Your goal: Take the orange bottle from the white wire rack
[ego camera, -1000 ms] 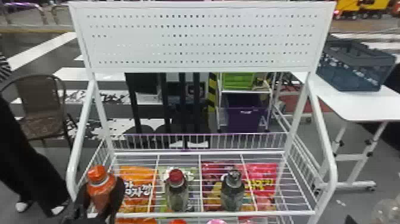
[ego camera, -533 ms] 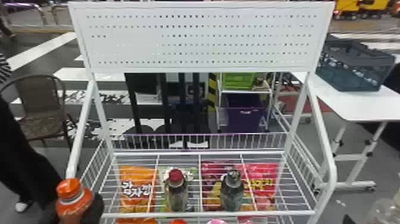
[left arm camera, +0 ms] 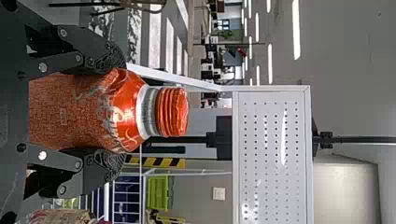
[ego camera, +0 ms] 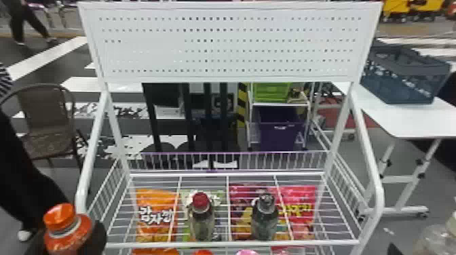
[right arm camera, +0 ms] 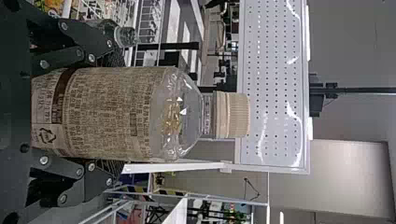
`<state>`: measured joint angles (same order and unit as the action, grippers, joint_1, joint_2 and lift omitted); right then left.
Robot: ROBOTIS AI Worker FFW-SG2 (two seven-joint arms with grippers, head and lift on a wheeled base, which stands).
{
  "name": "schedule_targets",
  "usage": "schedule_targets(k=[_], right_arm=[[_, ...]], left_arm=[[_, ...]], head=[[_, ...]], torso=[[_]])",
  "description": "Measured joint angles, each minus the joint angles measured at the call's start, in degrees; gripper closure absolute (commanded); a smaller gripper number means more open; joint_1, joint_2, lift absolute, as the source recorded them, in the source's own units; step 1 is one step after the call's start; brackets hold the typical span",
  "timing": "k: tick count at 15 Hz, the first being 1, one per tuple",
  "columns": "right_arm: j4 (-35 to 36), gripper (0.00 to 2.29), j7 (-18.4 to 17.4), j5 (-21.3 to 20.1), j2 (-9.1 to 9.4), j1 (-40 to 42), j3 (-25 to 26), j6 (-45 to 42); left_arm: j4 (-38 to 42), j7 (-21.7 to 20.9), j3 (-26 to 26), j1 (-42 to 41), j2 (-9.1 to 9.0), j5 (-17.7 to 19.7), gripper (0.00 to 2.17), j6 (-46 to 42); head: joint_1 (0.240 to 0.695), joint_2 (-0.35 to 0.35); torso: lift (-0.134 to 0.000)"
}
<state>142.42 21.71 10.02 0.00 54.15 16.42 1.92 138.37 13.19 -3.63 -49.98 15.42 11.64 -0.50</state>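
My left claw (ego camera: 68, 239) was clamped on the orange bottle (ego camera: 70, 234), cap uppermost, at the lower left of the head view, near the outer side of the white wire rack (ego camera: 237, 243). My right claw (ego camera: 395, 250) gripped a clear, cream-capped bottle (ego camera: 436, 239) in the lower right corner. A red-capped bottle (ego camera: 202, 220) and a dark-capped bottle (ego camera: 264, 220) stood at the lower middle.
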Motion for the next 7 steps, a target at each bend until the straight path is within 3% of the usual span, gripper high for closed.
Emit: schedule_targets(k=[7], right_arm=[[-0.3,1.10,0.0,0.5,0.00,0.2,0.1,-0.9]], left_arm=[[0.1,0.0,-1.0,-0.1,-0.39,0.1,2.01,0.0]], head=[[0.499,0.000]], torso=[[0.000]])
